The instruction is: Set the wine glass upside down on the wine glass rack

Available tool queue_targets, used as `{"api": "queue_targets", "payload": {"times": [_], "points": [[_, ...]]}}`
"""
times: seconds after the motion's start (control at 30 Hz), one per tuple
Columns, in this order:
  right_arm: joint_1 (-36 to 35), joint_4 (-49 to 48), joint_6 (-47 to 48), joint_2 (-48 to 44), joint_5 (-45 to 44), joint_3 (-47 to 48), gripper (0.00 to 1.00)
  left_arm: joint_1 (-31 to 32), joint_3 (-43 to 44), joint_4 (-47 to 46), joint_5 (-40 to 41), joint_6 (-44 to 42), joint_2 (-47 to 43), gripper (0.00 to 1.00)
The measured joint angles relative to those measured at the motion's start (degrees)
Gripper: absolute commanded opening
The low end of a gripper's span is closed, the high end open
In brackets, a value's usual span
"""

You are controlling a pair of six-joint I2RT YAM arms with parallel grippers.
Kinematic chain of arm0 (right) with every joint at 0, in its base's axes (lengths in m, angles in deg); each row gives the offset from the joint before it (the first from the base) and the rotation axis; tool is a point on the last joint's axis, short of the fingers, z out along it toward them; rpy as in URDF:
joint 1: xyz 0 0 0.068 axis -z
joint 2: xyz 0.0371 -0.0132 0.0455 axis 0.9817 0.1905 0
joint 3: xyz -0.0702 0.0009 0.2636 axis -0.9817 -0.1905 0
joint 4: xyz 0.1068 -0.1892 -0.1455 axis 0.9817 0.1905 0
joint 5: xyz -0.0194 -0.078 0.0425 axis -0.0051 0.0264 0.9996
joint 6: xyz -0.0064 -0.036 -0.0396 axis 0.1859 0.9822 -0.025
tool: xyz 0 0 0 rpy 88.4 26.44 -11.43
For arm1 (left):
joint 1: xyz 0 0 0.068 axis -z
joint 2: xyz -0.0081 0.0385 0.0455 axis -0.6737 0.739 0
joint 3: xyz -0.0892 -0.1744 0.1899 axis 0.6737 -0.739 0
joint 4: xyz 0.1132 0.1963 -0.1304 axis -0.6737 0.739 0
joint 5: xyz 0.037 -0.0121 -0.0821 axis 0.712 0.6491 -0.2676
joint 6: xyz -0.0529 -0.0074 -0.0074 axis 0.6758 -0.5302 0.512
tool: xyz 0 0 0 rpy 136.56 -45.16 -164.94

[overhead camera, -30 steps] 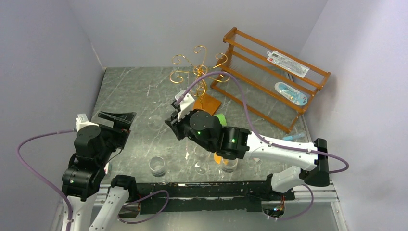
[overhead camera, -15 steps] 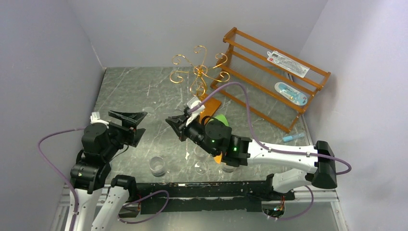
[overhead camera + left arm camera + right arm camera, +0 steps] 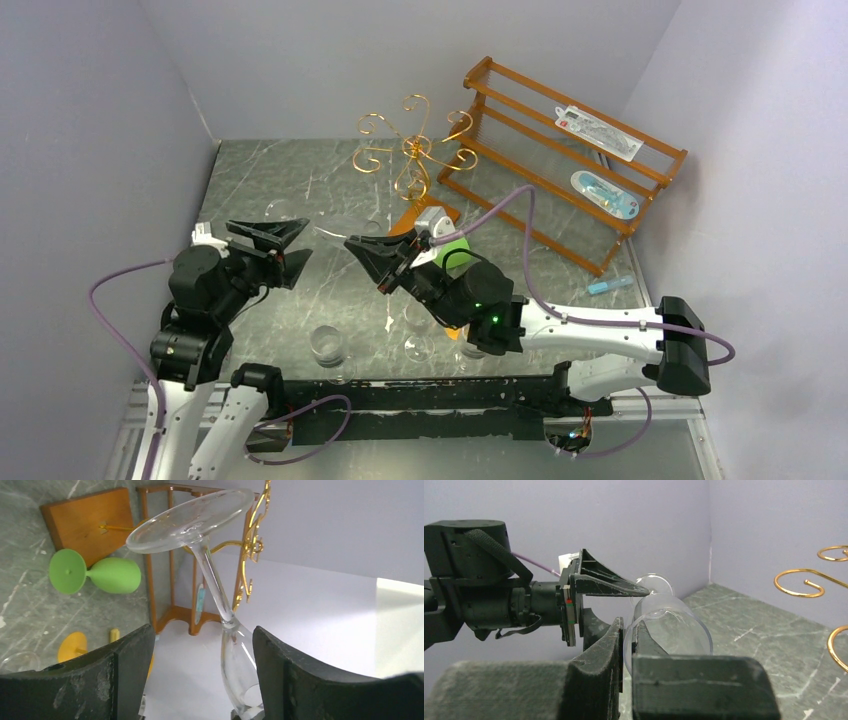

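Observation:
The clear wine glass (image 3: 330,230) hangs level in the air between my two grippers. My right gripper (image 3: 372,258) is shut on the bowl's rim (image 3: 674,625), one finger inside and one outside (image 3: 626,630). The foot points at my left gripper (image 3: 298,243), which is open (image 3: 202,632). In the left wrist view the stem (image 3: 212,580) runs between its fingers, untouched. The wine glass rack (image 3: 410,150), gold wire with curled arms on an orange-brown base (image 3: 430,215), stands behind; it also shows in the left wrist view (image 3: 90,525) and the right wrist view (image 3: 799,577).
A green glass (image 3: 458,248) stands upright by the rack's base. A brown slatted shelf (image 3: 570,160) holding packets stands at the back right. Clear glasses (image 3: 328,345) and an orange one (image 3: 452,328) stand near the front edge. Purple walls close in.
My right gripper has turned and carried the glass up, its foot toward the left gripper. My left gripper has risen and moved right toward the foot, staying open.

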Motion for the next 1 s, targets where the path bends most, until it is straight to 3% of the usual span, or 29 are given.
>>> {"api": "queue_targets", "payload": {"times": [0.17,0.43,0.67,0.8,0.87,0.9,1.0], "points": [[0.00,-4.17,0.20,-0.09,1.99,-1.75,0.00,0.00,-1.77,-5.66,0.13,5.46,-1.81,0.75],[0.00,-7.23,0.96,-0.02,4.63,-2.71,0.00,0.00,-6.08,-15.04,0.17,11.10,-2.54,0.53],[0.00,-8.37,1.03,0.02,6.25,-2.82,0.00,0.00,-6.08,-17.38,1.25,12.07,-2.75,0.30],[0.00,-9.31,0.79,0.02,7.26,-2.80,0.00,0.00,-6.10,-17.94,1.66,12.39,-3.21,0.06],[0.00,-8.92,0.35,0.13,7.67,-2.80,0.00,-0.02,-6.10,-19.54,2.54,12.55,-3.23,0.05],[0.00,-8.79,0.04,0.20,7.72,-2.80,0.04,-0.02,-6.10,-20.28,3.04,12.07,-3.23,0.05],[0.02,-8.35,-1.38,0.24,7.54,-2.78,0.31,0.00,-6.08,-21.70,3.80,9.64,-3.06,0.05]]}}
